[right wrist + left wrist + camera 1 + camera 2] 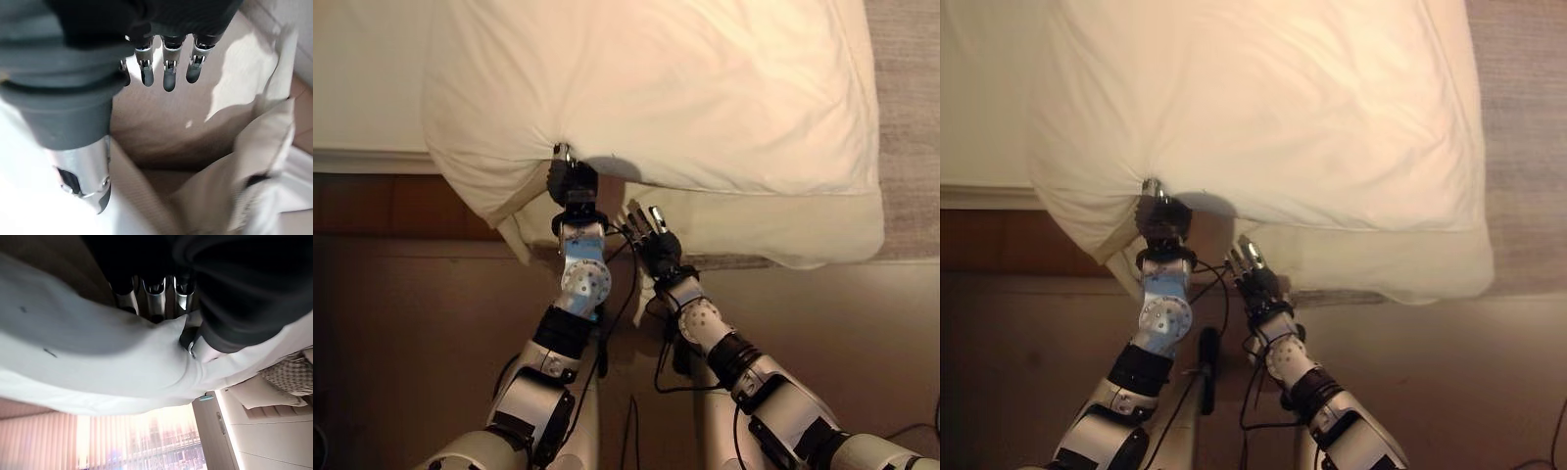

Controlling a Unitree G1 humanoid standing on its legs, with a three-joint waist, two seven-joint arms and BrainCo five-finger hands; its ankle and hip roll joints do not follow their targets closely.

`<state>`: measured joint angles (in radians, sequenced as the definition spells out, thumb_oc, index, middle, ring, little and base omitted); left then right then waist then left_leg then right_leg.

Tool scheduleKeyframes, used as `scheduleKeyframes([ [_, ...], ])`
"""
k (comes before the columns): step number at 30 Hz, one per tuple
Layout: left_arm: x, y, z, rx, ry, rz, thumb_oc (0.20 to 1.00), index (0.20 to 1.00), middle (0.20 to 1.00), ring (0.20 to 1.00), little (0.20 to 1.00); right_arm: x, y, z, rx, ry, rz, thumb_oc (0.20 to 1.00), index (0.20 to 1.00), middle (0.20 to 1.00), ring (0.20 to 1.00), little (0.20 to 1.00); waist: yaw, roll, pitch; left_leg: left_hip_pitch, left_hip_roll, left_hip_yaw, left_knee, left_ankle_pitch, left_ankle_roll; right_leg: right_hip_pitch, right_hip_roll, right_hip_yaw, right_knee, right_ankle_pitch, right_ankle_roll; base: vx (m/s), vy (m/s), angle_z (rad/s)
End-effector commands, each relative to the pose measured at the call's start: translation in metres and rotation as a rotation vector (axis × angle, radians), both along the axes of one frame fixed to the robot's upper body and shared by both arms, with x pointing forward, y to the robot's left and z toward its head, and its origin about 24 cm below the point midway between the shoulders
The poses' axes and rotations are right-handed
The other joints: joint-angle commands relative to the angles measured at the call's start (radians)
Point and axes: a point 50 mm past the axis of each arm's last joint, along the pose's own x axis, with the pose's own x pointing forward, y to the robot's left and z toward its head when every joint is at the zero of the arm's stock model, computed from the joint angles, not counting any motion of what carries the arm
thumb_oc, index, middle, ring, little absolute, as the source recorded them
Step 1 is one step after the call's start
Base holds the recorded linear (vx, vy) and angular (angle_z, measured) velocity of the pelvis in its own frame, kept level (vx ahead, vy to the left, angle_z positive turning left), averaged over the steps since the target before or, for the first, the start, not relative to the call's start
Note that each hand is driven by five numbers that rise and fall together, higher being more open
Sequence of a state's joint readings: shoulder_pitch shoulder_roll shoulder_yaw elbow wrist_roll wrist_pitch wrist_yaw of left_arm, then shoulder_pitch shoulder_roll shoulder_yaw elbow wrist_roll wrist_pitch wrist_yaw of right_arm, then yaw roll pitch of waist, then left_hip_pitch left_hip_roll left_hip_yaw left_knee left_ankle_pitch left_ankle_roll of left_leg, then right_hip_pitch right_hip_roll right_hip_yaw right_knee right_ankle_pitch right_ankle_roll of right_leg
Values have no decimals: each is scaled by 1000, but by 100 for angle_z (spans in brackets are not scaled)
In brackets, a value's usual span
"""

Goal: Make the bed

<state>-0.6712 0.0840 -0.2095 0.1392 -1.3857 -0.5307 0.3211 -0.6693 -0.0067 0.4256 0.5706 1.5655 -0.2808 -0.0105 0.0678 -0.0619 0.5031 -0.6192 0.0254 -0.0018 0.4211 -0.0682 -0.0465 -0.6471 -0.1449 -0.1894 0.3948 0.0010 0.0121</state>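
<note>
A big white duvet [656,88] lies across the bed and hangs over its near edge. My left hand [572,186] is at that near edge, shut on a bunched fold of the white duvet cloth [122,357]; its fingers [154,291] and thumb pinch the fold. My right hand [654,245] is just below the duvet's edge, open, with straight fingers [166,73] holding nothing. Under the white top layer sticks out a cream layer of bedding, which the right hand hovers beside.
A white sheet [362,88] covers the bed at the left, and a grey cover [901,98] shows at the right. The dark wooden bed frame [391,206] runs under the mattress edge. Brown floor [411,333] lies in front.
</note>
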Motion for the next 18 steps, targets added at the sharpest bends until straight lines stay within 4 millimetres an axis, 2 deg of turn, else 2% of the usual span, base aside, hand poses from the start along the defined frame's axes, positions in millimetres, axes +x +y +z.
scheduleKeyframes([
  [1, -29, 24, 40, 47, -260, 145, 200, 200, 200, 200, 200, -1, -13, 43, 185, -153, -91, 1000, 1000, 1000, 1000, 1000, 34, 48, -36, 8, -88, 4, -119, 50, 62, 58, 16, -20, -65, -22, 88, 43, 11, 11],
  [4, -31, 34, 34, 48, -227, 190, 200, 200, 200, 200, 200, -1, -25, 49, 211, -172, -146, 1000, 1000, 1000, 1000, 1000, 35, 49, -38, 7, -90, 2, -119, 54, 64, 59, 13, -24, -64, -20, 86, 22, 14, 8],
  [6, -33, 52, 24, 61, -176, 277, 200, 200, 200, 200, 200, 0, -46, 54, 249, -201, -235, 1000, 1000, 1000, 1000, 1000, 38, 52, -40, 10, -93, -1, -112, 44, 66, 60, 12, -24, -54, -31, 86, 19, 27, 4],
  [9, -34, 59, 22, 73, -155, 320, 200, 200, 200, 200, 200, 0, -56, 57, 251, -225, -269, 1000, 1000, 1000, 1000, 1000, 37, 52, -47, 2, -93, 0, -113, 50, 66, 55, 8, -26, -56, -27, 86, 0, 0, 0],
  [13, -41, 79, 18, 98, -135, 420, 200, 200, 200, 200, 200, -2, -83, 58, 260, -263, -363, 1000, 1000, 1000, 1000, 1000, 34, 47, -55, 5, -90, 2, -102, 35, 67, 54, 8, -24, -45, -39, 88, 31, 7, 1],
  [16, -43, 86, 19, 101, -124, 466, 200, 200, 200, 200, 200, -1, -92, 60, 246, -271, -396, 1000, 1000, 1000, 1000, 1000, 33, 47, -60, 0, -89, 3, -104, 40, 67, 47, 7, -24, -44, -36, 87, 0, 0, 0],
  [17, -45, 95, 19, 98, -110, 511, 200, 200, 200, 200, 200, 0, -102, 62, 238, -271, -434, 1000, 1000, 1000, 1000, 1000, 33, 49, -65, -1, -89, 2, -109, 41, 68, 45, 7, -23, -47, -35, 88, 0, 0, 0],
  [18, -45, 94, 19, 98, -110, 512, 200, 200, 200, 200, 200, 0, -102, 62, 237, -271, -434, 1000, 1000, 1000, 1000, 1000, 33, 49, -65, -1, -90, 2, -110, 42, 68, 45, 7, -24, -47, -35, 88, 0, 0, 0],
])
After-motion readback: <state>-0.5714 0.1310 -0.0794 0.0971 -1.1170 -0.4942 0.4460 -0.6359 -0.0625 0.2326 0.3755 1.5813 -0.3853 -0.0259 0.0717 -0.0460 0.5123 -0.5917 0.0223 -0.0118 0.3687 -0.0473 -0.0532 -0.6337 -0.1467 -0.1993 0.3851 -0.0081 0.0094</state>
